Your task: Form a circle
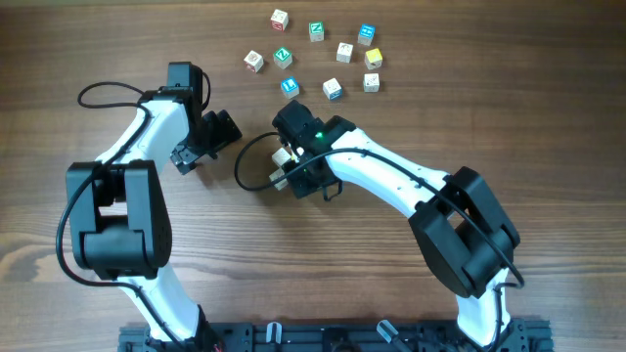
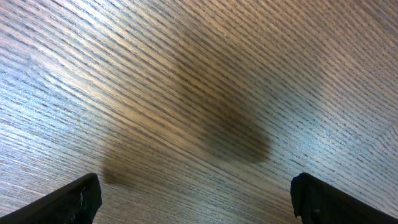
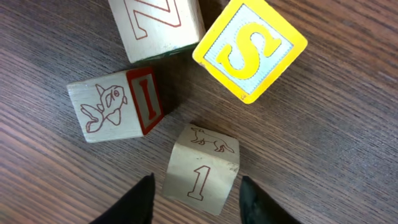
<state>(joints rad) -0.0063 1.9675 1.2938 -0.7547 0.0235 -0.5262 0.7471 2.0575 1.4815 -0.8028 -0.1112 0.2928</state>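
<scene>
Wood-grain tabletop [image 3: 329, 155]: the right gripper [image 3: 198, 199], loosely parted, is seen astride a cream wooden cube numbered 1 [image 3: 202, 171], set at six o'clock of the tight ring of letter cubes [image 3: 115, 112]. Placing is judged in hand, and a clean upward withdrawal is called for next. The left gripper [image 2: 196, 202] is spread wide, empty.

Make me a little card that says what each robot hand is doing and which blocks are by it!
left gripper: open wide over wooden table, nothing between its fingers
right gripper: open, fingers either side of cream wooden cube marked 1
nearby: yellow wooden S cube, cream fish cube with red I, cream Z cube
</scene>
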